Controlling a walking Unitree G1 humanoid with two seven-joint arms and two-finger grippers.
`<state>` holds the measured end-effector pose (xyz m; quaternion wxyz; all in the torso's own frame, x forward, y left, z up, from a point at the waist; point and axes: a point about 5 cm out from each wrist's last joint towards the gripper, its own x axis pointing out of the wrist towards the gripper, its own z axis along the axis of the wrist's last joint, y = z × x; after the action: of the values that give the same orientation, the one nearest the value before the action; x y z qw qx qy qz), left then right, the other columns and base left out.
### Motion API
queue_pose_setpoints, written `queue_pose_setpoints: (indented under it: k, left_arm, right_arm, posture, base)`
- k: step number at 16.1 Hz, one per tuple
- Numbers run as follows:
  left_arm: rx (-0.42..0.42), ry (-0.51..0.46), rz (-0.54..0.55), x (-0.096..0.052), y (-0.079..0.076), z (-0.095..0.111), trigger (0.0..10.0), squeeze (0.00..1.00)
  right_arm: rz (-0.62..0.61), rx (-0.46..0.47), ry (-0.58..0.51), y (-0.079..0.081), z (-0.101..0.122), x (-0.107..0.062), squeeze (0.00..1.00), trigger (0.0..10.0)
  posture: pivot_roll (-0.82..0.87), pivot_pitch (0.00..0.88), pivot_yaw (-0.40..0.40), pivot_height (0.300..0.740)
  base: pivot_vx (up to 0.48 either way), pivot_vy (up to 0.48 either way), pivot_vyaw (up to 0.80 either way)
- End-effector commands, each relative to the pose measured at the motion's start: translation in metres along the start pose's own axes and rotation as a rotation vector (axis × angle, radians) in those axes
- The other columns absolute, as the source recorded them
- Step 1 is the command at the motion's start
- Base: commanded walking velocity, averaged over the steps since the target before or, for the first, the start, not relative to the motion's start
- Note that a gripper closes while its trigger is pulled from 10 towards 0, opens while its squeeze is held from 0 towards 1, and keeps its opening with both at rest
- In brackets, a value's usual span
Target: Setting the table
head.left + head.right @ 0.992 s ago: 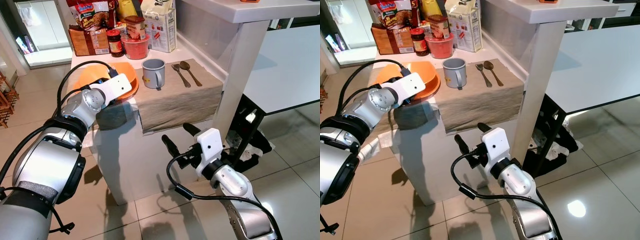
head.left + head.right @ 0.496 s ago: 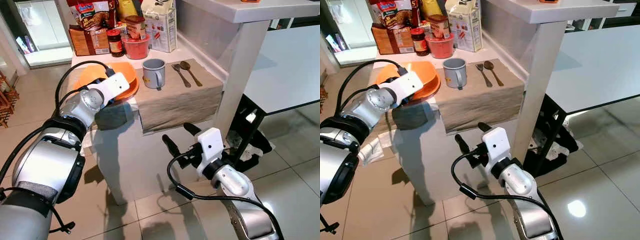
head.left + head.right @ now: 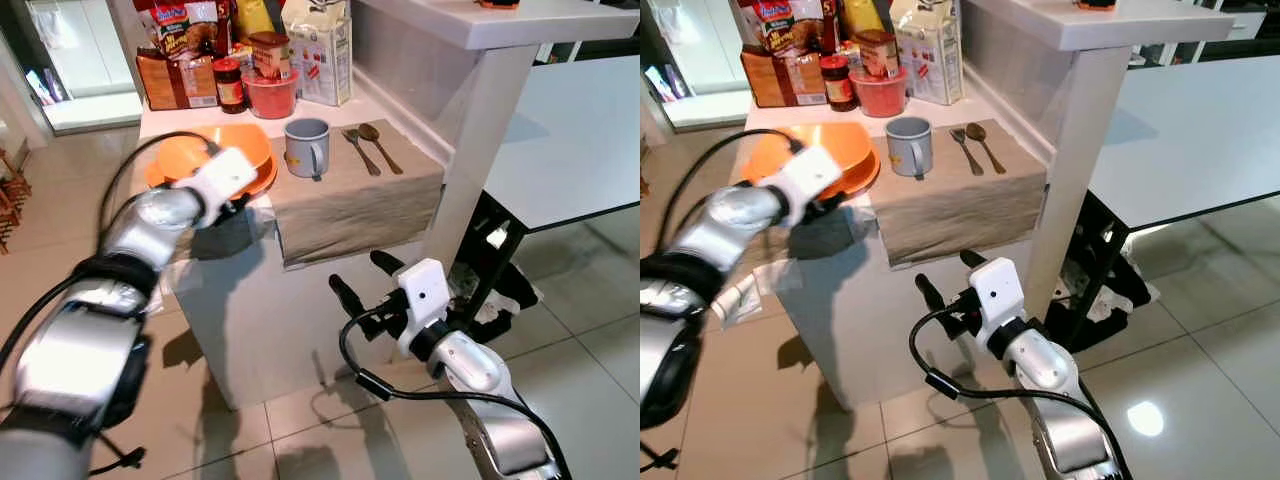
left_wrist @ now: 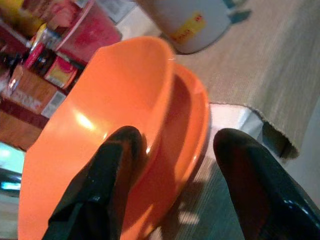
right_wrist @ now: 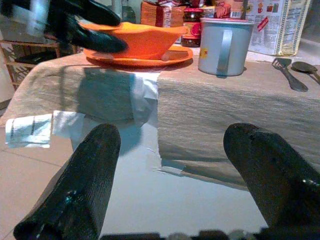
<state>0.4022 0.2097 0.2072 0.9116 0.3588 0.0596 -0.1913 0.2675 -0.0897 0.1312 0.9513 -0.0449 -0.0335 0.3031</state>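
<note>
An orange bowl [image 3: 205, 155] rests on an orange plate [image 3: 262, 178] at the left of the small white table [image 3: 250, 300]. My left gripper [image 3: 240, 200] is at the bowl's near rim, open. In the left wrist view one finger [image 4: 107, 175] lies inside the bowl [image 4: 125, 100] and the other finger [image 4: 250, 185] hangs outside the plate [image 4: 192, 120]. A grey mug [image 3: 307, 145], a fork [image 3: 359, 150] and a spoon [image 3: 380, 145] lie on the beige cloth [image 3: 350, 200]. My right gripper [image 3: 365, 280] hangs open, low in front of the table, holding nothing.
Food packs, a jar [image 3: 229, 84], a red tub [image 3: 271, 94] and a carton [image 3: 320, 50] crowd the table's back. A white counter leg [image 3: 480, 150] stands close on the right, with a white tabletop [image 3: 570, 140] beyond. Tiled floor surrounds the table.
My left arm is blurred with motion and its gripper has shifted slightly along the bowl's near rim. The right gripper has hardly moved.
</note>
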Motion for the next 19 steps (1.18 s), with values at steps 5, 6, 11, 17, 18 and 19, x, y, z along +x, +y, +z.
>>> queue_pose_setpoints:
  k: [5,6,11,17,18,19]
  left_arm:
    - [-0.354,-0.32,0.318,-0.071,0.011,-0.008,10.0,0.0]
    - [-0.403,-0.312,0.346,-0.08,0.0,-0.015,10.0,0.0]
    - [-0.679,-0.161,0.198,-0.114,-0.139,-0.056,10.0,0.0]
    - [-0.678,-0.223,0.266,-0.106,-0.134,-0.033,10.0,0.0]
    - [-0.666,-0.236,0.26,-0.106,-0.133,-0.028,10.0,0.0]
    - [-0.657,-0.243,0.262,-0.105,-0.132,-0.024,10.0,0.0]
  right_arm:
    - [-0.167,-0.046,-0.06,-0.022,0.005,0.011,0.0,10.0]
    - [-0.169,-0.051,-0.059,-0.023,0.004,0.01,0.0,10.0]
    - [-0.165,-0.047,-0.043,-0.02,-0.01,0.007,0.0,10.0]
    - [-0.198,-0.098,-0.088,-0.026,-0.008,0.011,0.0,10.0]
    - [-0.234,-0.143,-0.143,-0.03,0.002,0.01,0.0,10.0]
    - [-0.262,-0.135,-0.154,-0.034,0.007,0.01,0.0,10.0]
  posture:
    - [0.04,0.0,-0.005,0.736]
    - [0.04,0.0,-0.008,0.736]
    - [0.06,0.0,-0.027,0.736]
    - [0.04,0.0,-0.035,0.736]
    - [0.04,0.0,-0.035,0.736]
    - [0.04,0.0,-0.034,0.736]
  base:
    - [0.0,0.0,0.0]
    - [0.0,0.0,0.0]
    - [0.0,0.0,0.0]
    - [0.042,0.0,0.0]
    - [0.45,0.0,0.0]
    - [0.442,0.0,0.0]
